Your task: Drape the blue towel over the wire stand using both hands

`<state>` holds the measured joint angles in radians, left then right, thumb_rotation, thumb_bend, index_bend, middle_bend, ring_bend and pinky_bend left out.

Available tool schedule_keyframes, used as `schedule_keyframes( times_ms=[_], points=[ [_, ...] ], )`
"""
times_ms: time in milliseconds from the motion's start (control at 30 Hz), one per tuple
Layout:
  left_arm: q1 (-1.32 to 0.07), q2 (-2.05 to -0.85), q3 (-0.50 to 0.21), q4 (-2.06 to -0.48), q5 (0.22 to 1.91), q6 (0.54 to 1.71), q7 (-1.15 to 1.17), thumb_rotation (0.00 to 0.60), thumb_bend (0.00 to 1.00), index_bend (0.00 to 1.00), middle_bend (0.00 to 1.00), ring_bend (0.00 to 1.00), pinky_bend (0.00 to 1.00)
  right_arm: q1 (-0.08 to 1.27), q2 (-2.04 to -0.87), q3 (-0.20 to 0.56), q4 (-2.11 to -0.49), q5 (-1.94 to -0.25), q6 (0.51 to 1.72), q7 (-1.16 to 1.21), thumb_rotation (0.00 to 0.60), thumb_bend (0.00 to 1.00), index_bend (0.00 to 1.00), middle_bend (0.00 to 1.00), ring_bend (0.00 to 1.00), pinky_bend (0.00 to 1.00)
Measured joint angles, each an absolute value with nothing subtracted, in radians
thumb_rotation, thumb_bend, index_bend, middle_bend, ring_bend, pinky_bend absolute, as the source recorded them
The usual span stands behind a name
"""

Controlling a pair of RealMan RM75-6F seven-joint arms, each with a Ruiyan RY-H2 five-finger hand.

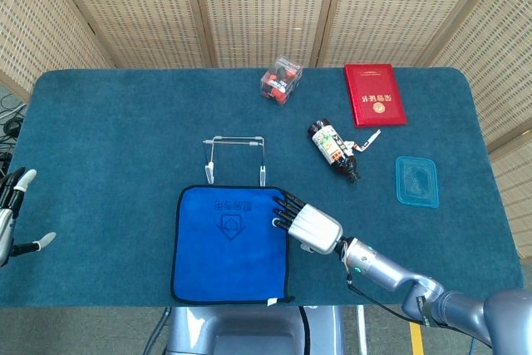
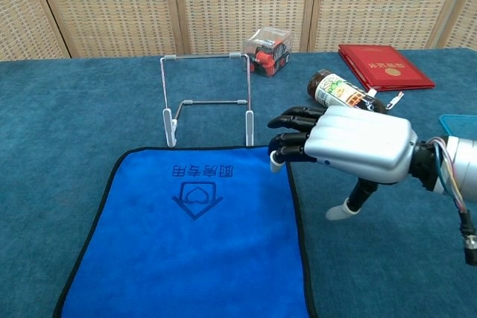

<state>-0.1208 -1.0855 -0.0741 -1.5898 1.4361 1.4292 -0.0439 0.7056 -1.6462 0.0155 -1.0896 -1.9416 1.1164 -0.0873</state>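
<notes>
The blue towel [image 1: 230, 243] looks soft, light and floppy; best pinched at its twelve-o'clock corners, nearest the wire stand [image 1: 235, 158]. The right hand [image 1: 304, 221] hovers at the towel's two-o'clock corner, fingers slightly curled and holding nothing; the left hand [image 1: 12, 214], out at nine o'clock, is spread and empty.

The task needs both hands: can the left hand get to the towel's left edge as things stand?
Probably yes: the left hand sits open at the table's left side, and only bare cloth lies between it and the blue towel.
</notes>
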Motion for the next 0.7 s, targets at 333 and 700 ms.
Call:
schedule_keyframes(
  times_ms=[333,700],
  points=[
    [-0.119,-1.085,-0.074,-1.592,1.434,1.435,-0.042,0.600,0.00,0.00,0.00,0.00,0.00,0.727,-1.696,-0.005,-0.997,-1.932,1.125,-0.079,0.600,0.16,0.31,0.26,0.08,0.09],
    [-0.116,-1.083,-0.074,-1.583,1.427,1.433,-0.051,0.600,0.00,0.00,0.00,0.00,0.00,0.738,-1.754,-0.038,-0.901,-1.929,1.171,-0.061,0.600,0.16,0.31,0.26,0.09,0.09]
  ],
)
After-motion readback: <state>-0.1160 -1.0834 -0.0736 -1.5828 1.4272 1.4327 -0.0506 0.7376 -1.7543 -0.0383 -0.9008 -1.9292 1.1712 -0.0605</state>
